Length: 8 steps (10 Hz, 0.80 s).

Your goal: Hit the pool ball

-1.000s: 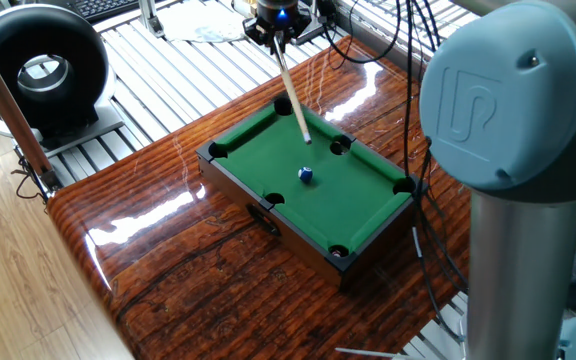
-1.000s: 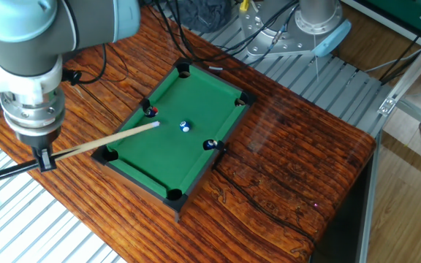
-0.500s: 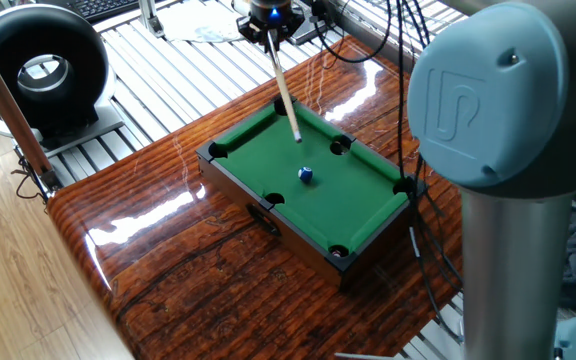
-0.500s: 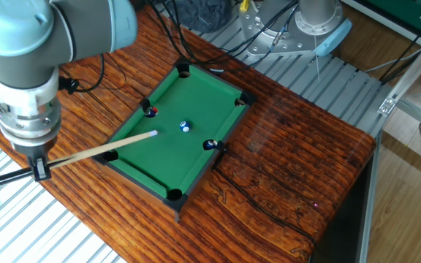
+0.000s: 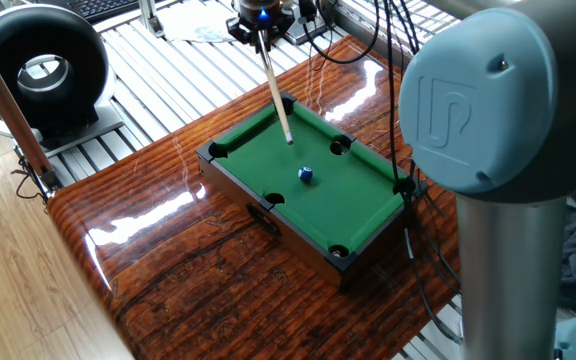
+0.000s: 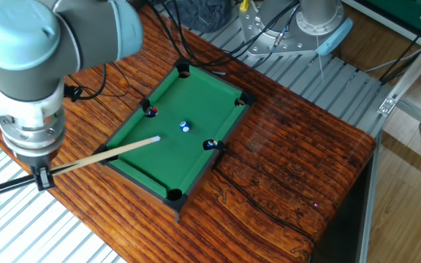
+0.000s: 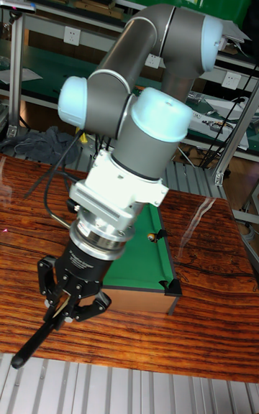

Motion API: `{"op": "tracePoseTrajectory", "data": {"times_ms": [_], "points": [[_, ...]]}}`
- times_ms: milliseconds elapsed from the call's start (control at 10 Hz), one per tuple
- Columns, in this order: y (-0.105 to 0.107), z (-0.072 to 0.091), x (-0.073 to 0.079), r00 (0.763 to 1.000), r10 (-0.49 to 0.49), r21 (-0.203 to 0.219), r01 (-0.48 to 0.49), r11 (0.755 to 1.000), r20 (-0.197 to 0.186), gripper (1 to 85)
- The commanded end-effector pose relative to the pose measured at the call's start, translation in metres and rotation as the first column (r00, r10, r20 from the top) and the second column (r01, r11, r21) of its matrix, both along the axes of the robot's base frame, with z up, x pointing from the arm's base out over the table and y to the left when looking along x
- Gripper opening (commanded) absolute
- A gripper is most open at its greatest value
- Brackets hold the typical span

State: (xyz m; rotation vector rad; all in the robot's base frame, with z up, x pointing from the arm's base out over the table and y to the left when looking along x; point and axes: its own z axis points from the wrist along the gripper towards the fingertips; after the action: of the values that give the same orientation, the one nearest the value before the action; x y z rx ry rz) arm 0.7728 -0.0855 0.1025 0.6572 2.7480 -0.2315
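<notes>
— One little blue pool ball (image 5: 306, 175) sat on the green mini pool table (image 5: 258, 138), right?

— Yes. It lay near the middle of the green cloth, with a small white spot on it. Nothing touched it.

— Where was the stick?

— The wooden cue stick (image 6: 101, 153) reached in over the short end of the table. Its pale tip was over the cloth, near the ball but apart from it. There was a clear gap of green between them.

— Who held the stick?

— The gripper (image 7: 63, 294) did. Its two fingers were closed tight around the dark back end of the stick, and that end poked out past the fingers. The gripper was off the end of the table, over the brown wooden tabletop (image 6: 291, 168).

— Was anything else on the green table?

— A small red thing (image 6: 150, 112) sat by one side pocket, and something dark and shiny (image 6: 210, 145) sat by the pocket across from it. I could not tell what they were.

— What was beside the table?

— A big black round fan (image 5: 38, 70) stood off to one side on the metal slats.
</notes>
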Motion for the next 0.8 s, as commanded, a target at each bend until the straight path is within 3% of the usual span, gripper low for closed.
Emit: {"op": "tracePoseTrajectory", "data": {"times_ms": [0,700], "points": [[0.009,0.000,-0.002,1.000,0.030,-0.019,-0.030,0.999,-0.006,1.0],[0.023,-0.003,-0.007,0.998,0.064,-0.017,-0.065,0.998,-0.017,1.0]]}}
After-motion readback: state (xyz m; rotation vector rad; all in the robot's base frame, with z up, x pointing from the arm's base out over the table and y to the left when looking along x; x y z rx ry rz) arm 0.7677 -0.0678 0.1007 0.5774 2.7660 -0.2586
